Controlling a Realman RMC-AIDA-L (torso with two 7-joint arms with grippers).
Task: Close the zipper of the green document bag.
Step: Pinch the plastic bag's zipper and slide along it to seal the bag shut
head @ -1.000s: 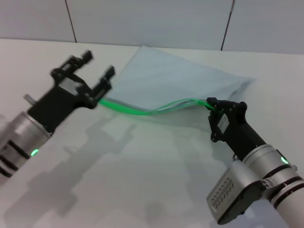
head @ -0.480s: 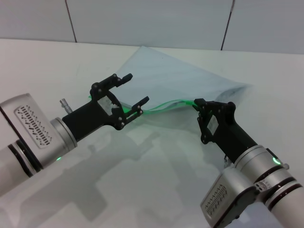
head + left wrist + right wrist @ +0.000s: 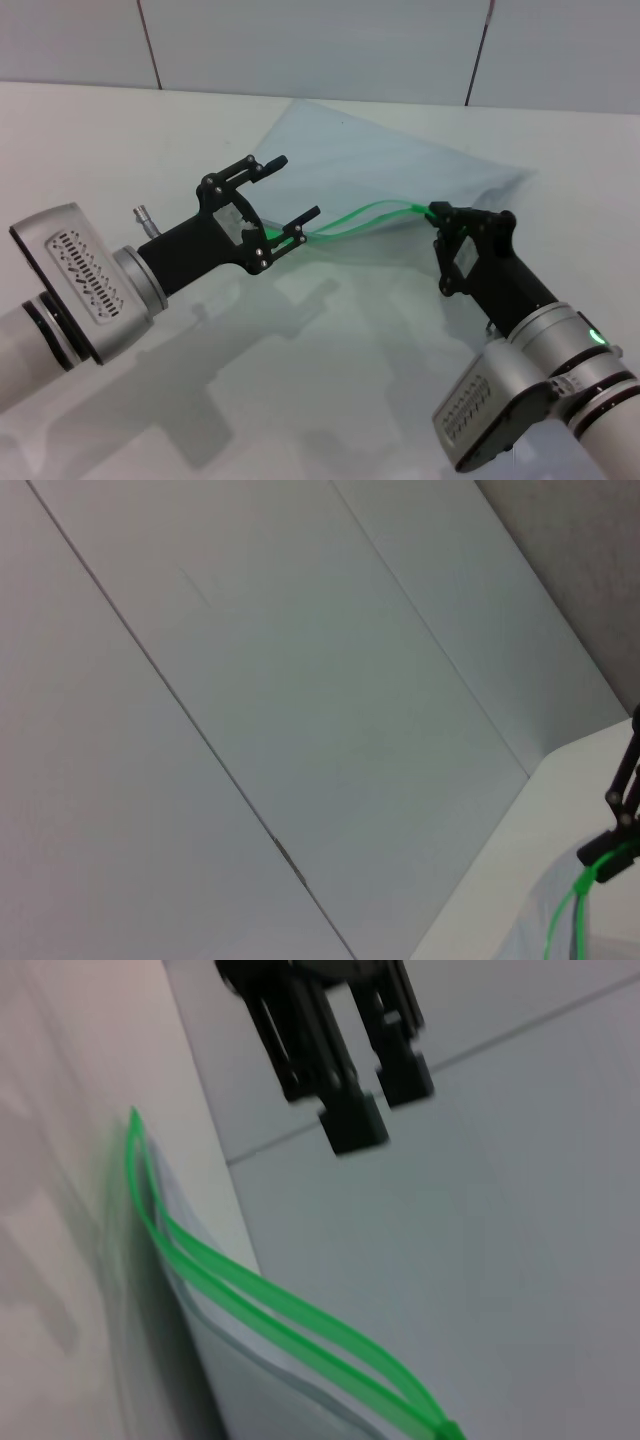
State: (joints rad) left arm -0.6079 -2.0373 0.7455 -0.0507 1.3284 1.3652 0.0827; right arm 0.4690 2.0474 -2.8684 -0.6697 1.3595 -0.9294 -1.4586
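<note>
The green document bag (image 3: 380, 160) is a pale blue-grey pouch lying on the white table, its near edge lifted. The zipper (image 3: 365, 215) runs along that edge as two bright green strips that bow apart in the middle, seen close in the right wrist view as zipper (image 3: 260, 1300). My right gripper (image 3: 441, 213) is shut on the zipper's right end; the slider tab is hidden. My left gripper (image 3: 296, 187) stands open at the zipper's left end, its lower finger beside the strip. In the left wrist view a bit of zipper (image 3: 570, 920) shows at the edge.
The white table (image 3: 330, 380) spreads in front of the bag. A tiled wall (image 3: 320, 45) rises close behind the bag's far corner. Black fingers (image 3: 345, 1125) show past the zipper in the right wrist view.
My left gripper swung in from the far left to the zipper's left end, still open. The right gripper went left, then back right, holding the zipper's end.
</note>
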